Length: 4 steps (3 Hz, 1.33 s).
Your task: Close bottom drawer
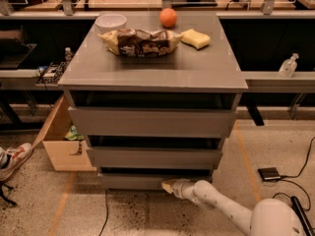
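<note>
Grey-brown bottom drawer (130, 181): slimmest and lowest of three plain handle-less fronts, just above the floor (128, 215) | tool (169, 186): against the drawer front's right part, arm (216, 203) reaching from lower right; spread cannot tell | desk (147, 70): white bowl (110, 21), orange (168, 17), yellow sponge (195, 38), snack bag (140, 42) | cardboard box (61, 149) at left.

White, smooth-shelled robot arm (222, 206) with a pale tan tip.
Rounded glossy white segments widen from a slim front end to a bulbous joint (273, 221); the cream-tan gripper (168, 185) caps the arm's end, low in the view, just right of centre.
</note>
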Tool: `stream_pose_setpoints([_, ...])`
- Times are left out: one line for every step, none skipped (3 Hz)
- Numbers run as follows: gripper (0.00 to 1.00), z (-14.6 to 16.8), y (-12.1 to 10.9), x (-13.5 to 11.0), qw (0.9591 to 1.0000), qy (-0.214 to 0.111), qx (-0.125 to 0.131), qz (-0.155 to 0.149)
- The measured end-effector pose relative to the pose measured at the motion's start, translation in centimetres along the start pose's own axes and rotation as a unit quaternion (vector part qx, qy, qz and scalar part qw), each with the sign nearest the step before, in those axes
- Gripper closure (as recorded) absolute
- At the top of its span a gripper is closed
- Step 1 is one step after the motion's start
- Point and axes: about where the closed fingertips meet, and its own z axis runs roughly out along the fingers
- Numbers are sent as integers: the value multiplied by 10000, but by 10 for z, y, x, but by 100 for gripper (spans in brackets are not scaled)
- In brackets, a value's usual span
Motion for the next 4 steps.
stream_pose_setpoints([100,-1,1,1,10000,0,0,0])
stream_pose_setpoints([100,-12,3,25,9992,314,85,225])
stream_pose_setpoints([100,-43,2,66,9939,716,345,760])
stream_pose_setpoints([100,-72,4,101,9864,970,550,1204])
